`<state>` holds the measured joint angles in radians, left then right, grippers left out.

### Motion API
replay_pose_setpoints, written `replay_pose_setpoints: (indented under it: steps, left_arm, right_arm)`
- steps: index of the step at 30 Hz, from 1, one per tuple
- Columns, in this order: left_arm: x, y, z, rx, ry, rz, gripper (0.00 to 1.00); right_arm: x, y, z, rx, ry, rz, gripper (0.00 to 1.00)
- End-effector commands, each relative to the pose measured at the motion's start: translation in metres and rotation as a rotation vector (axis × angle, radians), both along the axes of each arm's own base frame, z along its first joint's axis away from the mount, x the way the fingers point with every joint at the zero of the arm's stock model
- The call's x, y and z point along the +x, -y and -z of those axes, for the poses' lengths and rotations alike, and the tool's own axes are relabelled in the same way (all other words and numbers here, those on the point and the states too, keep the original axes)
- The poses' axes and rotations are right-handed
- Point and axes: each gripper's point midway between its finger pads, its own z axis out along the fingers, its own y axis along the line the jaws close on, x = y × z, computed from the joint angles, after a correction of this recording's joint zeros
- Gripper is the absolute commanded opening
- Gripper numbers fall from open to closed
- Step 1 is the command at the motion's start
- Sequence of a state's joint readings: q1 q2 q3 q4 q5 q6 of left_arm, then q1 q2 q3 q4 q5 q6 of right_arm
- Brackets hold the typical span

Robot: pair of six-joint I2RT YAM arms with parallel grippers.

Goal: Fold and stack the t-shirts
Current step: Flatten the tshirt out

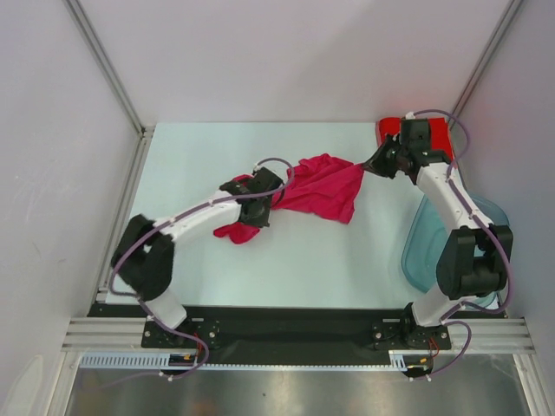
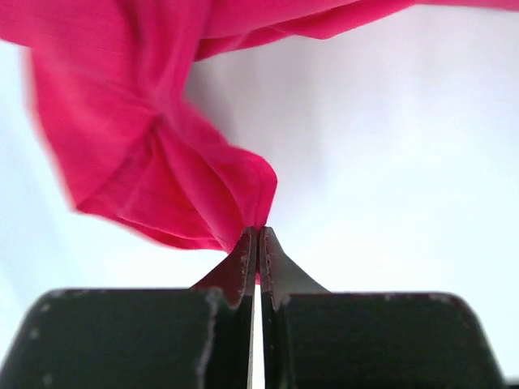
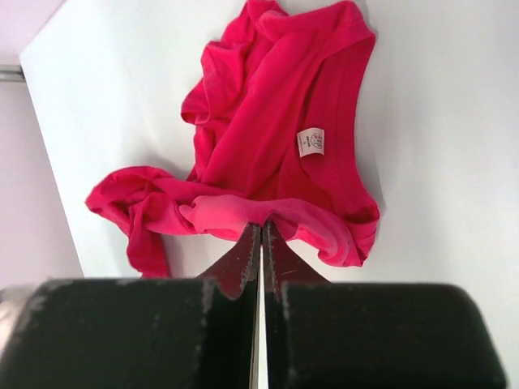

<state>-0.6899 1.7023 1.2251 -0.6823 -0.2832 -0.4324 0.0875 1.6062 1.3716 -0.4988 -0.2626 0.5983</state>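
The magenta-pink t-shirt (image 1: pixel 323 187) hangs crumpled between both grippers above the middle of the table. My left gripper (image 1: pixel 257 208) is shut on a fold of it (image 2: pixel 162 170) at its left end; a loose part (image 1: pixel 236 231) droops onto the table. My right gripper (image 1: pixel 375 165) is shut on its right edge (image 3: pixel 268 215), the jaws pinched together on the hem. A white label (image 3: pixel 310 141) shows on the cloth in the right wrist view. The brighter red t-shirt (image 1: pixel 438 134) lies at the far right corner, mostly hidden behind my right arm.
A translucent blue-grey plastic tub (image 1: pixel 418 247) stands at the right edge of the table, partly behind my right arm. The white table (image 1: pixel 199 156) is bounded by metal frame rails and white walls on the left, back and right.
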Motion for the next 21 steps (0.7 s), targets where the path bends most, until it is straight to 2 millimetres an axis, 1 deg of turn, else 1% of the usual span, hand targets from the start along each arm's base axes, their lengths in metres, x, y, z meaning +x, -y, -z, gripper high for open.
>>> replay_pose_setpoints:
  steps: [1,2,3,4,5,6,7,8,9,10,11,12,13,14,15,16,17,18,19,20,21]
  left_arm:
    - [-0.015,-0.011,-0.068,-0.056,0.104,0.057,0.00]
    - [-0.017,-0.018,-0.097,-0.085,0.178,0.054,0.00]
    - [-0.020,-0.030,-0.129,-0.098,0.267,0.049,0.00]
    - [-0.021,-0.032,-0.133,-0.091,0.267,0.055,0.00]
    - [-0.023,-0.044,-0.162,-0.090,0.350,0.059,0.00]
    - [-0.026,-0.050,-0.177,-0.088,0.387,0.067,0.00]
    - [-0.025,-0.055,-0.201,-0.098,0.445,0.062,0.00]
    - [-0.028,-0.068,-0.226,-0.086,0.519,0.062,0.00]
    - [-0.029,-0.076,-0.239,-0.071,0.554,0.054,0.00]
    - [-0.030,-0.084,-0.261,-0.073,0.606,0.033,0.00]
    - [-0.031,-0.098,-0.276,-0.035,0.653,0.018,0.00]
    - [-0.031,-0.107,-0.287,-0.019,0.683,0.006,0.00]
    - [-0.031,-0.115,-0.303,-0.007,0.725,-0.010,0.00]
    - [-0.032,-0.124,-0.312,0.035,0.752,-0.016,0.00]
    - [-0.032,-0.140,-0.325,0.072,0.795,-0.065,0.00]
    - [-0.033,-0.149,-0.338,0.079,0.831,-0.101,0.00]
    - [-0.033,-0.158,-0.347,0.125,0.855,-0.110,0.00]
    - [-0.034,-0.170,-0.360,0.148,0.891,-0.163,0.00]
    - [-0.037,-0.176,-0.373,0.144,0.926,-0.185,0.00]
    - [-0.038,-0.180,-0.382,0.154,0.948,-0.189,0.00]
    - [-0.038,-0.182,-0.393,0.137,0.988,-0.206,0.01]
  right_arm:
    - [0.004,0.017,-0.050,-0.019,0.136,0.070,0.00]
    - [0.005,0.022,-0.057,-0.023,0.152,0.086,0.00]
    - [0.007,0.025,-0.075,-0.024,0.198,0.103,0.00]
    - [0.007,0.027,-0.085,-0.022,0.220,0.112,0.00]
    - [0.009,0.031,-0.098,-0.020,0.262,0.129,0.00]
    - [0.011,0.033,-0.115,-0.011,0.303,0.143,0.00]
    - [0.013,0.034,-0.133,-0.004,0.355,0.153,0.00]
    - [0.014,0.036,-0.145,0.004,0.388,0.157,0.00]
    - [0.016,0.036,-0.158,0.013,0.423,0.160,0.00]
    - [0.016,0.036,-0.183,0.025,0.487,0.159,0.00]
    - [0.016,0.036,-0.197,0.030,0.527,0.160,0.00]
    - [0.015,0.037,-0.209,0.033,0.560,0.159,0.00]
    - [0.014,0.037,-0.231,0.038,0.624,0.157,0.00]
    - [0.009,0.037,-0.245,0.041,0.663,0.156,0.00]
    - [0.007,0.038,-0.255,0.044,0.690,0.156,0.00]
    - [0.003,0.041,-0.271,0.044,0.734,0.161,0.00]
    - [-0.002,0.043,-0.282,0.043,0.763,0.162,0.00]
    - [-0.006,0.044,-0.291,0.043,0.785,0.163,0.00]
    - [-0.009,0.046,-0.301,0.043,0.817,0.168,0.00]
    - [-0.017,0.046,-0.311,0.045,0.845,0.168,0.00]
    - [-0.020,0.047,-0.317,0.044,0.862,0.172,0.00]
